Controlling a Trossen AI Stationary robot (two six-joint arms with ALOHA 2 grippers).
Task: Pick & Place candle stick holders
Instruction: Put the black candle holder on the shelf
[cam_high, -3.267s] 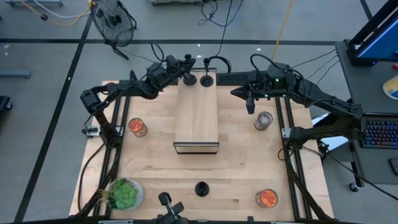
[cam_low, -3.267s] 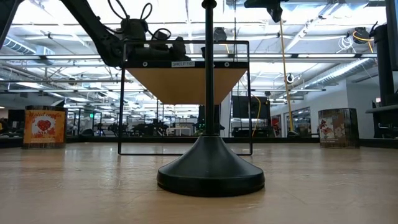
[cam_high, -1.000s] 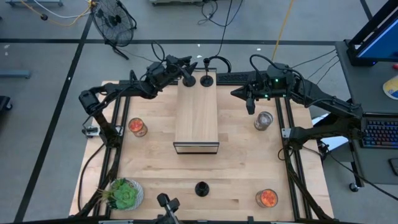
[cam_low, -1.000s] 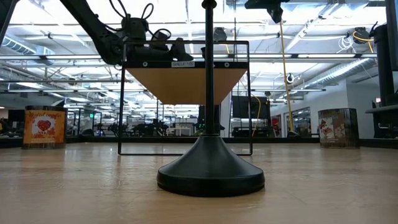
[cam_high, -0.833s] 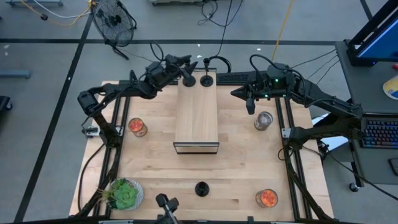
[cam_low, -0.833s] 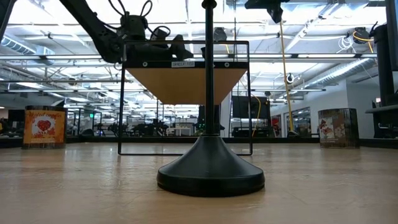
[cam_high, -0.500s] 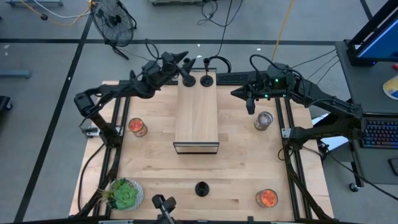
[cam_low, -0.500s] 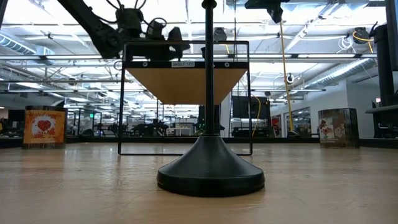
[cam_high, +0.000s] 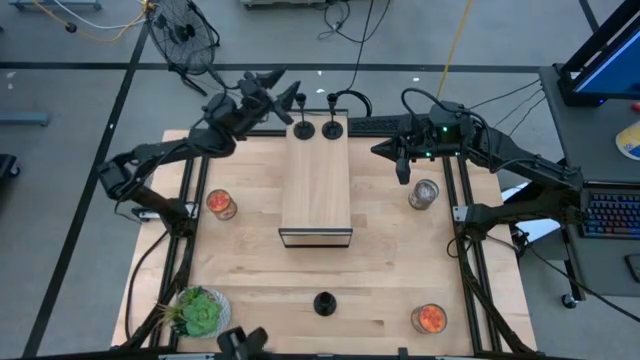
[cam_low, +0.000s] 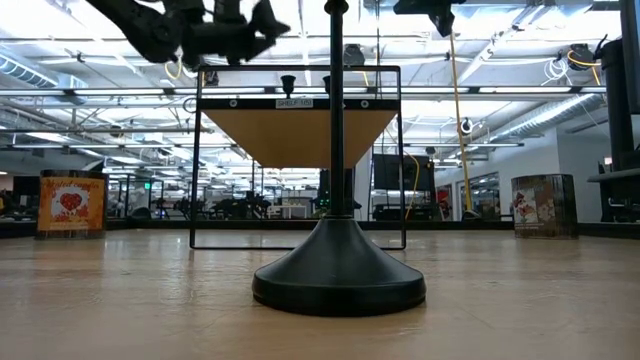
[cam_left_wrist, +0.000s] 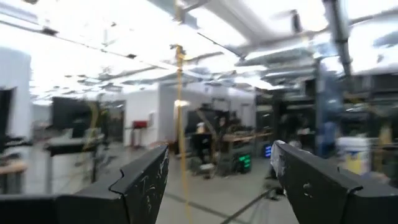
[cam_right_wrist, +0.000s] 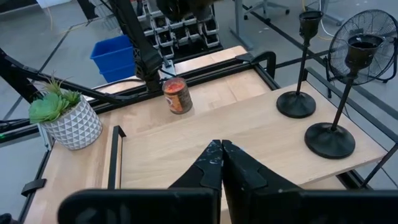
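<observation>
Two black candle stick holders (cam_high: 303, 129) (cam_high: 333, 128) stand on their round bases at the far end of the wooden shelf (cam_high: 316, 190); the right wrist view shows them too (cam_right_wrist: 297, 102) (cam_right_wrist: 329, 140). A third holder (cam_high: 324, 303) stands on the table near its front edge, large in the low view (cam_low: 337, 270). My left gripper (cam_high: 285, 88) hangs open, up in the air beyond the shelf's far left corner, with nothing between its fingers (cam_left_wrist: 221, 180). My right gripper (cam_high: 402, 172) is shut and empty above the table's right side (cam_right_wrist: 222, 162).
Glass jars stand at the table's left (cam_high: 222, 204), right (cam_high: 423, 193) and near right (cam_high: 430, 318). A potted plant (cam_high: 203, 312) sits at the near left corner. A floor fan (cam_high: 185, 35) stands beyond the far edge. The shelf's near half is bare wood.
My left gripper has risen from beside the left holder on the shelf and drawn back toward the table's far left, tipping its fingers upward. Both holders on the shelf stand where they were. My right arm has kept still.
</observation>
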